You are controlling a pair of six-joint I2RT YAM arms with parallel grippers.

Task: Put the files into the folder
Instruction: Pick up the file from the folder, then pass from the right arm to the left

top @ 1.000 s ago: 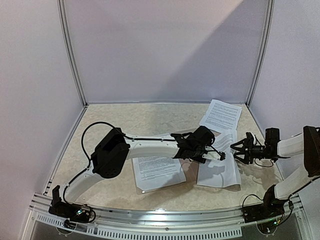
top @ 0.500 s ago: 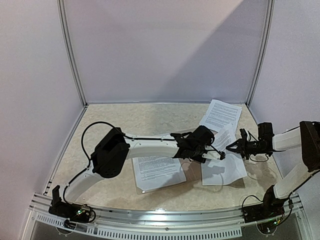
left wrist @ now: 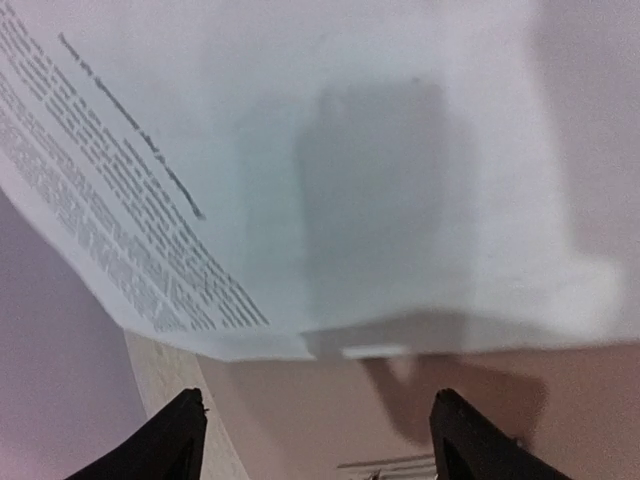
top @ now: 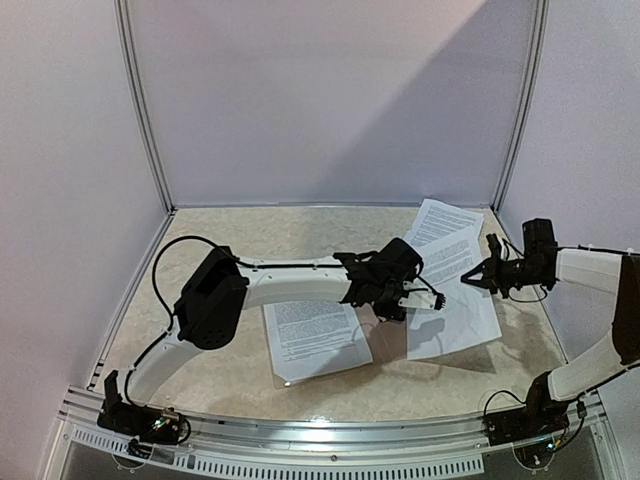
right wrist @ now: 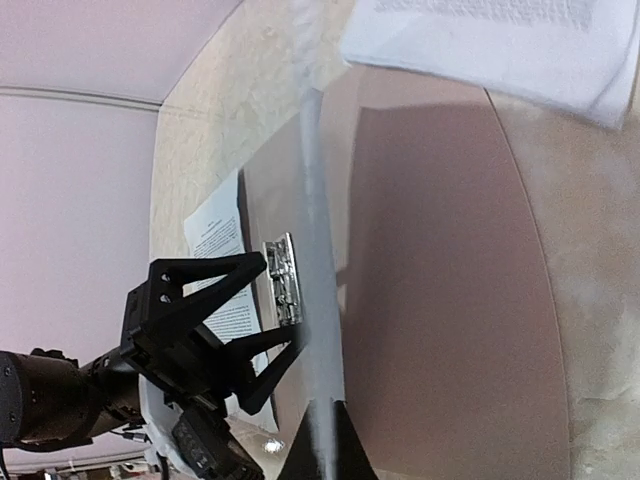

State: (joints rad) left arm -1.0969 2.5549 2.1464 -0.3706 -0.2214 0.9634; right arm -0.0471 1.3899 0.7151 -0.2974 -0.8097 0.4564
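The right tool [top: 470, 281] is clenched on the right-hand edge of one of the files, a lifted sheet [top: 452, 300] of white paper printed with black text, which hangs raised off the surface [top: 250, 240] and slopes down toward the near side. In the right wrist view this sheet shows almost edge-on as a pale strip [right wrist: 315, 250] running up from the pinched fingertips [right wrist: 325, 445]. Beneath it lies the folder [right wrist: 440, 280], opened flat, its dull tan-brown panel bare, with a small metal clip [right wrist: 283, 278] along its left part. The left tool [top: 425, 297] reaches in from the left at the sheet's opposite edge; its jaws are spread wide and released, with nothing between them. From the left wrist view the two dark fingertips [left wrist: 180, 440] stand apart at the bottom of the picture, the printed sheet [left wrist: 300, 180] fills the space ahead of and above them, and a strip of the brown folder shows below the sheet's edge. The right wrist view shows the same spread tool [right wrist: 278, 300] low over the clip. To the left of the lifted sheet, another printed page [top: 312, 335] lies flat under the left arm, on a glossy clear layer. A further stack of files [top: 440, 215] rests on the surface at the far right corner, a little beyond both tools and just behind the lifted sheet.
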